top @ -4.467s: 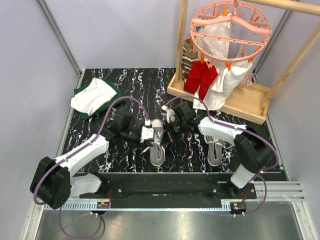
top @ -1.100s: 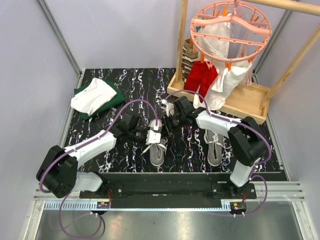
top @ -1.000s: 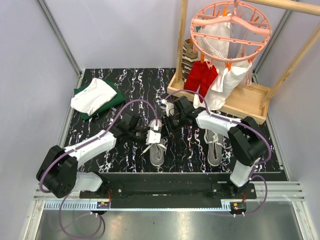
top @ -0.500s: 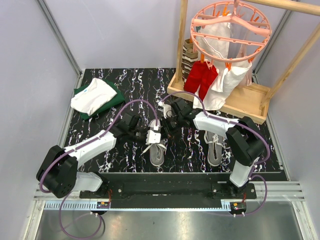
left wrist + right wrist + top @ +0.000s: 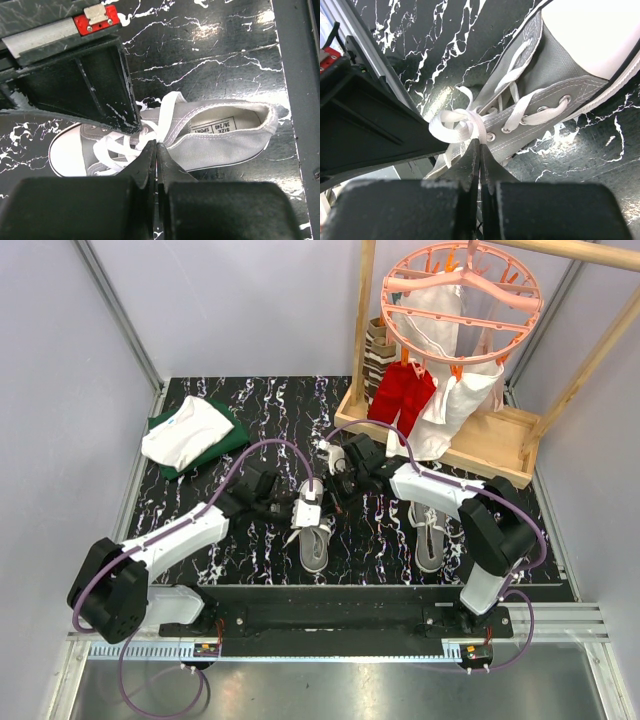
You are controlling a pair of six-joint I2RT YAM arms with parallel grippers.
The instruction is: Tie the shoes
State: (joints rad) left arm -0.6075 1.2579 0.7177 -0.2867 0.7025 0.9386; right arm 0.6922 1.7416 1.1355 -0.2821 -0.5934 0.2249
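Right gripper (image 5: pixel 480 150) has snapped closed since a second ago and now pinches a lace (image 5: pixel 454 126) loop.
Left gripper (image 5: pixel 156 150) is clamped too, tips down in the laces of the same shoe (image 5: pixel 313 532), mid table (image 5: pixel 270 400); can't tell if it caught a strand. Other shoe (image 5: pixel 430 536) lies to the right. Folded clothes (image 5: pixel 190 432) far left, drying rack (image 5: pixel 462 300) far right.

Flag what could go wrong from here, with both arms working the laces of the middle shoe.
1. The right jaws appear to pinch the bunched lace only at their very tips, so it may slip free on a pull.
2. Nothing holds the shoe down; pulling could drag or tip it.
3. The arms crowd the same eyelets, and the right arm fills much of the left wrist view, so they could collide.
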